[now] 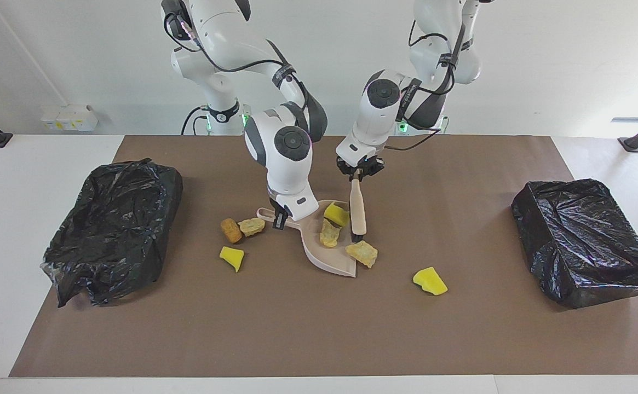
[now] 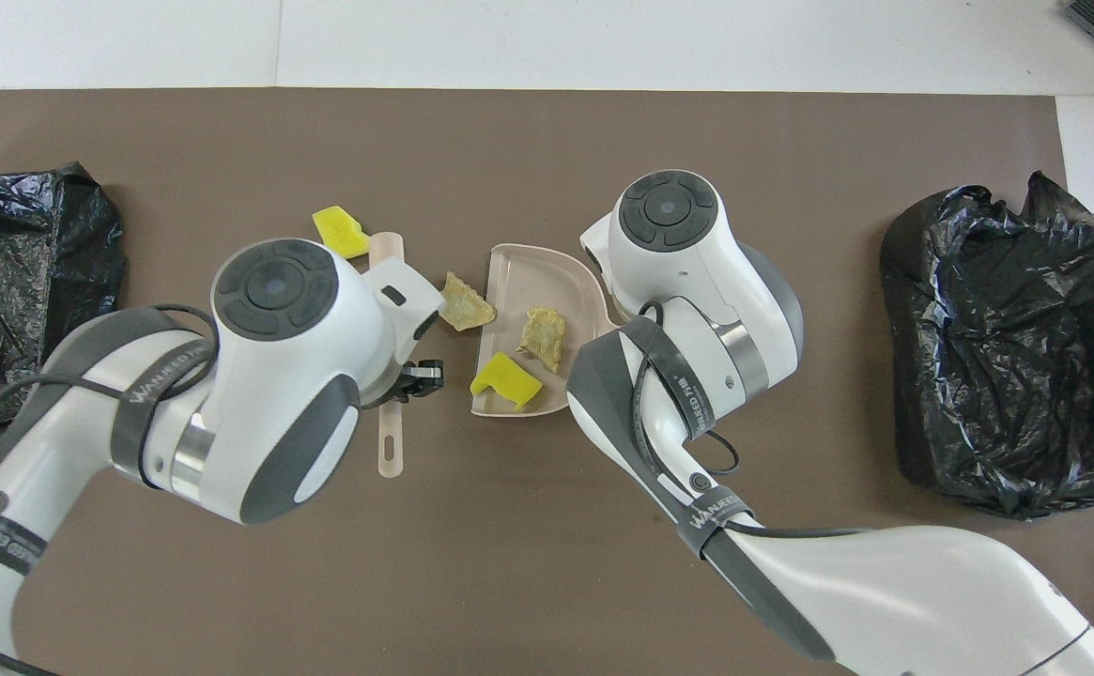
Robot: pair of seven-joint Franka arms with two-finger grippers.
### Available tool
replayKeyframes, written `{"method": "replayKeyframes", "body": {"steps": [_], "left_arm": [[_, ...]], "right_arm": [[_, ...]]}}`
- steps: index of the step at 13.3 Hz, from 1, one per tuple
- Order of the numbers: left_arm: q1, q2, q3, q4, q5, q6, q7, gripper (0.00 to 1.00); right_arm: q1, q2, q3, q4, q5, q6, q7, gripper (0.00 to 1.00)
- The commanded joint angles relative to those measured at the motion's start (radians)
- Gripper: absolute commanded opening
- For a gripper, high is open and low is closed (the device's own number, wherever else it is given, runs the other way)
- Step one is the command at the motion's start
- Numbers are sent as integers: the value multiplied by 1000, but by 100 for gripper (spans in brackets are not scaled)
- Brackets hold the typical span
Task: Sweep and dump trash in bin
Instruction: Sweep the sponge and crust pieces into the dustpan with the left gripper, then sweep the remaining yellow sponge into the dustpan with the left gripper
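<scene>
Bin liner bag (image 1: 113, 230) sits at the right arm's end of my table. Next I note an orange-brown chunk (image 1: 231, 230), a beige chunk (image 1: 252, 226) and a yellow wedge (image 1: 232, 257) beside the dustpan (image 1: 334, 261) handle, which my right gripper (image 1: 280, 219) clamps. Two chunks (image 1: 331, 232) lie in the pan, another (image 1: 362, 253) at its lip. Left gripper (image 1: 358, 174) is closed on the brush (image 1: 357, 210). One yellow wedge (image 1: 430, 281) lies apart; second black bag (image 1: 584, 241) at the left arm's end.
</scene>
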Motion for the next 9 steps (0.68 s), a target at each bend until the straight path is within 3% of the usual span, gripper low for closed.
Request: {"method": "replayKeyframes", "body": {"steps": [1, 4, 7, 9], "left_arm": [[106, 66, -10, 58, 13, -14, 128, 0], [235, 101, -10, 56, 18, 24, 334, 0], [248, 187, -12, 53, 15, 130, 382, 0], [246, 194, -16, 55, 4, 145, 391, 0]], "right_arm": [[-10, -18, 8, -36, 16, 26, 2, 0], [-10, -14, 8, -53, 13, 57, -2, 0], [-10, -14, 8, -56, 13, 63, -5, 0], [-10, -15, 8, -56, 13, 64, -1, 0]]}}
